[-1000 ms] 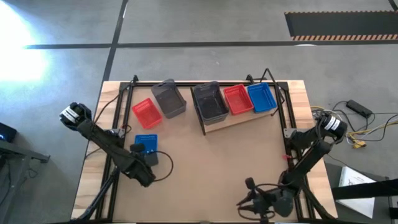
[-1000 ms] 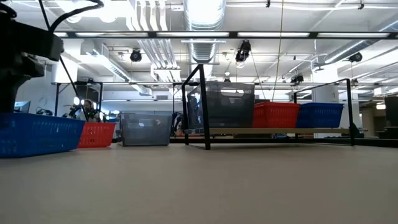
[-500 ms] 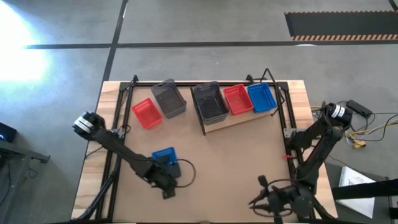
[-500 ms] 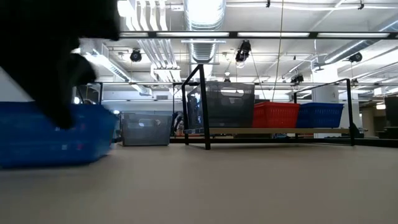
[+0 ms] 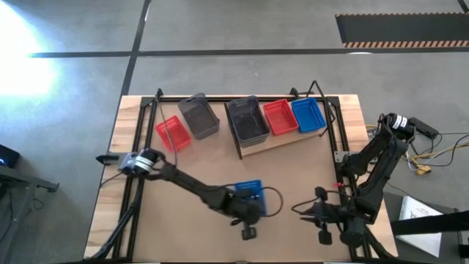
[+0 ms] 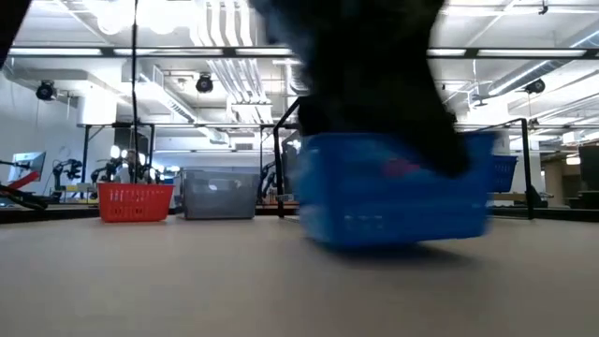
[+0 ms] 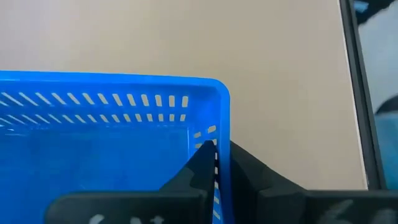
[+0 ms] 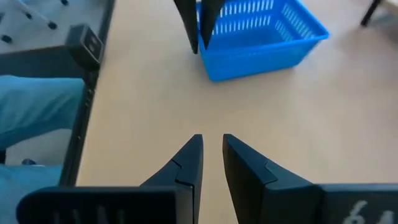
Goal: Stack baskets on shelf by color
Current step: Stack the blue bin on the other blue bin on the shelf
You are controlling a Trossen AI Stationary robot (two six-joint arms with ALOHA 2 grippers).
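Pinching the blue basket [image 7: 112,143] wall for carrying, left gripper [image 7: 214,163] is clamped; right gripper [image 8: 211,155], at 5 o'clock, waits slightly parted, empty.

Plastic mesh, pale wood and dark matt metal

The blue basket [image 7: 112,134] is smooth, slightly glossy plastic with slotted walls; the red basket [image 5: 172,133] looks like the same moulded mesh plastic, and the grey basket is solid, smoky translucent plastic. The tabletop [image 8: 298,118] is smooth, matt, light brown wood. The shelf [image 5: 282,141] is a pale wooden board on thin black metal wire. The left gripper's fingers [image 7: 205,162] are matt black.
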